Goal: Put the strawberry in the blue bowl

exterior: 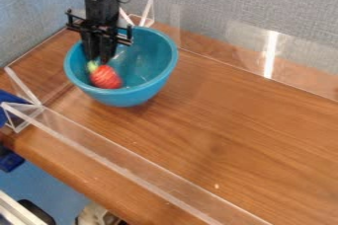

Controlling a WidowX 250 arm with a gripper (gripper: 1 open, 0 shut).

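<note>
The teal-blue bowl (pixel 137 81) stands at the back left of the wooden table. The red strawberry (pixel 106 75) lies on the bowl's inside, left of its middle. My black gripper (pixel 98 49) hangs just above the strawberry, reaching down past the bowl's far-left rim. Its fingers stand parted and no longer grip the fruit; whether a fingertip still touches the strawberry I cannot tell.
Clear acrylic walls (pixel 119 165) fence the wooden tabletop (pixel 224 120) along its front, left and back edges. A grey panel rises behind the table. The table's front edge drops off at lower left.
</note>
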